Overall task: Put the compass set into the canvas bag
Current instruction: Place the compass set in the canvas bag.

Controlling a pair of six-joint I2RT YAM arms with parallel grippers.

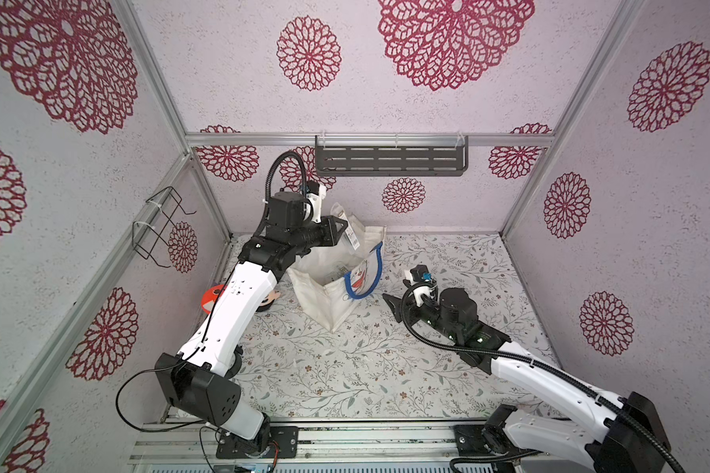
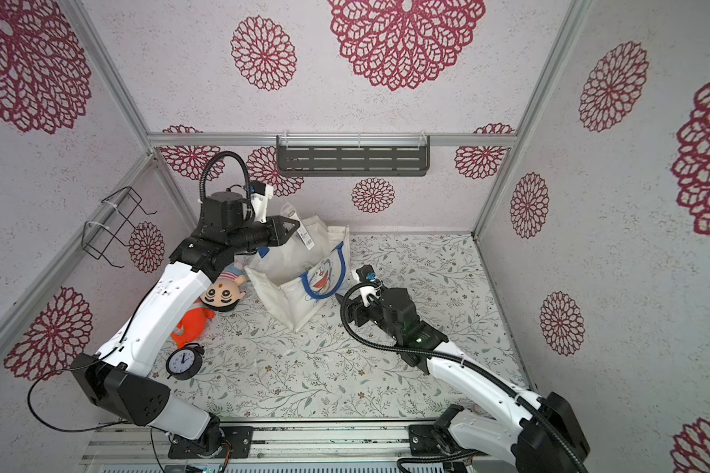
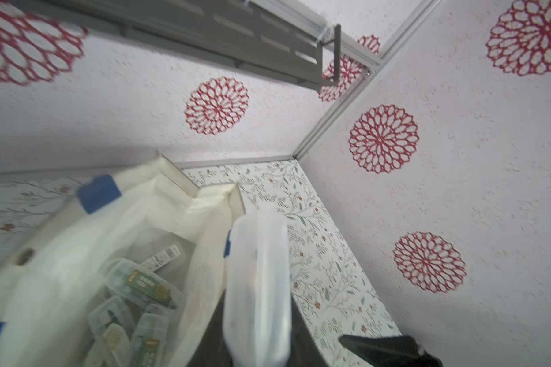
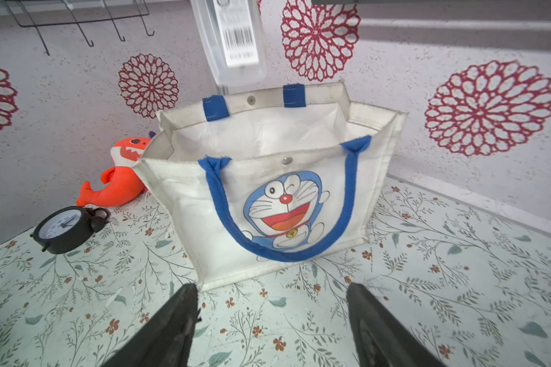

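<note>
Flower-papered walls [image 1: 447, 102] enclose a leaf-patterned tabletop [image 1: 345, 368]. Toward its far edge, left of centre, stands the open canvas bag [image 2: 287, 299]. Its cat print faces the right gripper [image 4: 271, 287], whose jaws are spread wide and empty near the bag. Over the bag's far rim the left gripper [image 1: 336, 228] is clamped on the compass set [image 1: 348, 233], a clear case with a barcode label. Near the left edge lie an orange shark plush [image 2: 191, 323], a doll [image 2: 222, 293] and a black alarm clock [image 2: 183, 362].
</note>
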